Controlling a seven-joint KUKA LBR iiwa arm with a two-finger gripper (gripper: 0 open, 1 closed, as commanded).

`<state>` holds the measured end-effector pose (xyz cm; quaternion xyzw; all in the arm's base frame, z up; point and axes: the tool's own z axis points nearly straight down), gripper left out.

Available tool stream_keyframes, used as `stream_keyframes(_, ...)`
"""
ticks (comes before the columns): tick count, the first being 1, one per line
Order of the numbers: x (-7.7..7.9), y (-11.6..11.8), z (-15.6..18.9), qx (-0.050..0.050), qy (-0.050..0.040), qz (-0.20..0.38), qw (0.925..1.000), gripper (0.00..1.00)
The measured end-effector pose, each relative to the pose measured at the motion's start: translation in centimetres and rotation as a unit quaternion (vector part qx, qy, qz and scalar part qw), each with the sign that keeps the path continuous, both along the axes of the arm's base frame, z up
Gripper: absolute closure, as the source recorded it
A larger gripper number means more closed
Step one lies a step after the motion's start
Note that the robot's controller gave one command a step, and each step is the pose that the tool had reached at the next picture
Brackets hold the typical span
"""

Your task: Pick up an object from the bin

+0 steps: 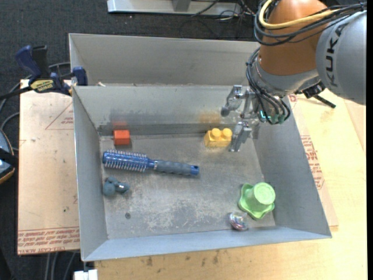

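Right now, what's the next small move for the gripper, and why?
Probably nudge the gripper a little toward the view's left. It sits at the view's right edge of the yellow block, not centred on it. That block is the nearest thing; the brush and green cup lie farther off.

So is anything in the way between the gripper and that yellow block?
Nothing visible is. The gripper hangs right beside the yellow block; the blue brush and green cup lie well away.
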<state>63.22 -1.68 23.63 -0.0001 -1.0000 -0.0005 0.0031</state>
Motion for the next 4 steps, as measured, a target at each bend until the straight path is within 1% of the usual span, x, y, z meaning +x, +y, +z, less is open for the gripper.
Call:
stream_keyframes(1,2.3,1.3,-10.3,0.0,-0.0008,-0.099,0.9951,0.0)
stream_keyframes(2,0.4,6.1,-16.3,0.0,-0.0071,-0.092,0.9958,0.0)
stream_keyframes(3,-9.5,10.1,-16.0,0.002,-0.0141,-0.097,0.9952,0.0)
stream_keyframes(4,-14.0,0.9,-12.4,-0.002,-0.0024,-0.117,0.9932,0.0)
